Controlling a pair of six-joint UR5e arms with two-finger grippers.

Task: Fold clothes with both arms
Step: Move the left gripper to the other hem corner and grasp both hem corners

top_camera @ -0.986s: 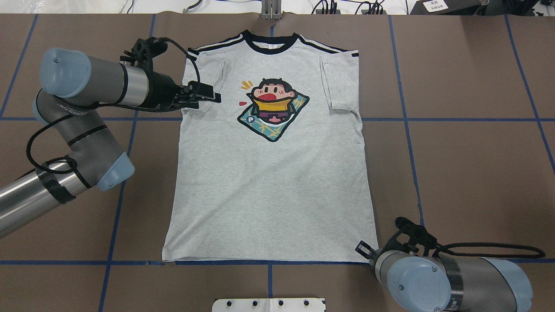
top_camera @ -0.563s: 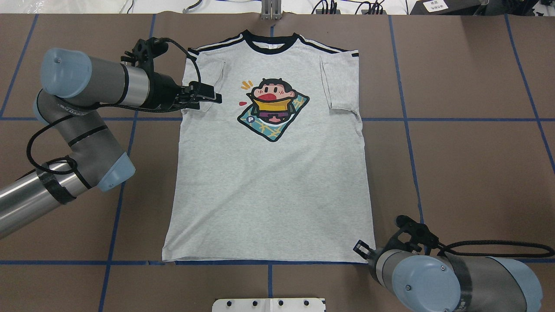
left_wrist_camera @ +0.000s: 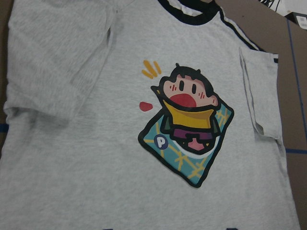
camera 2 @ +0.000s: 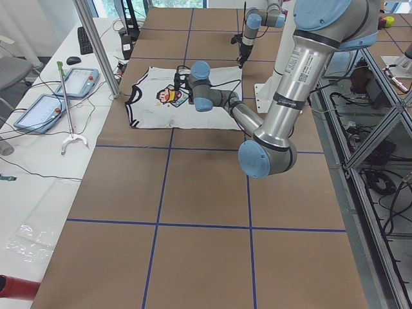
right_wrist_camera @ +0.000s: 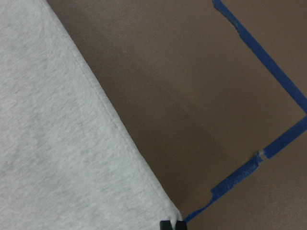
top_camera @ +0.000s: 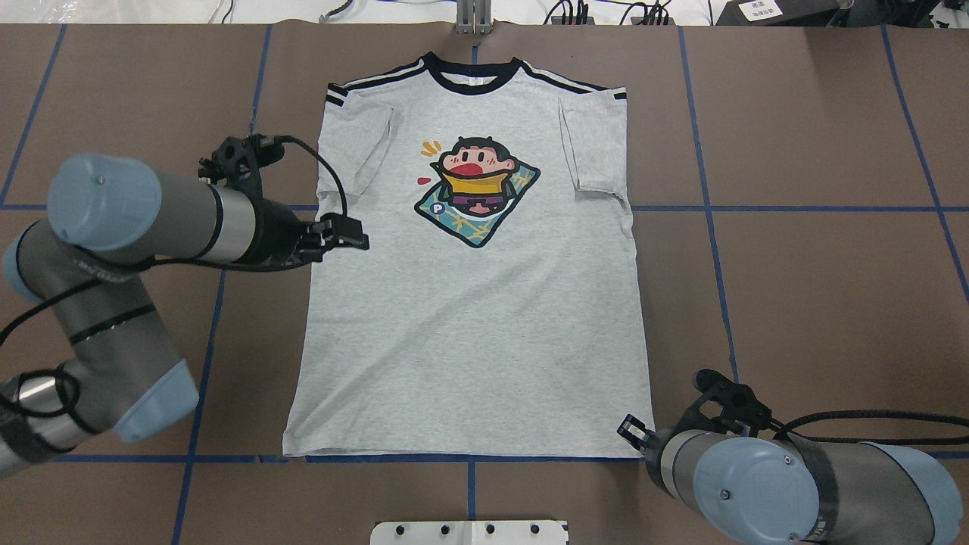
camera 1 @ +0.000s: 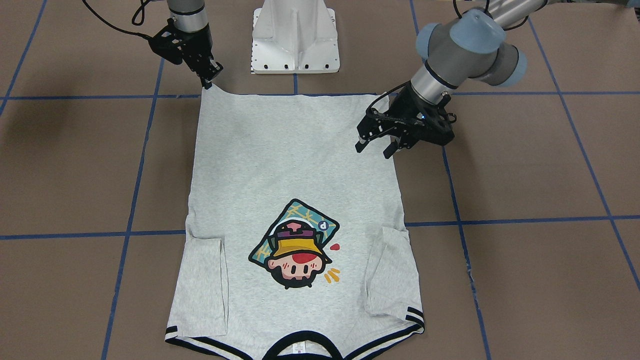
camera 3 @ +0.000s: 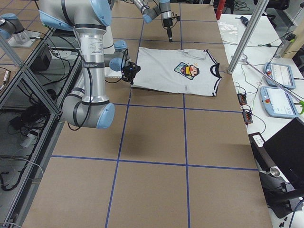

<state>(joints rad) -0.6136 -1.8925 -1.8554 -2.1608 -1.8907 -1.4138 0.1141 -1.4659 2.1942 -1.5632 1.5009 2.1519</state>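
Observation:
The grey T-shirt (top_camera: 469, 325) lies flat and face up on the brown table, collar away from the robot, both sleeves folded inward. Its cartoon print (top_camera: 475, 189) also shows in the left wrist view (left_wrist_camera: 189, 129). My left gripper (top_camera: 356, 241) is open and empty, hovering over the shirt's left edge below the folded sleeve; the front view (camera 1: 374, 149) shows its fingers spread. My right gripper (camera 1: 206, 82) is at the shirt's near right hem corner (right_wrist_camera: 158, 201), which rises slightly to its tip; it looks shut on that corner. It also shows in the overhead view (top_camera: 627, 428).
The white pedestal base (camera 1: 295, 40) stands just behind the hem. Blue tape lines (top_camera: 795, 208) cross the brown table. A metal post (camera 2: 96, 45) and tablets (camera 2: 77, 80) stand on the side table beyond the collar end.
My left arm has drawn back from the folded left sleeve toward the robot, along the shirt's left edge. The right gripper has shifted only slightly at the hem corner.

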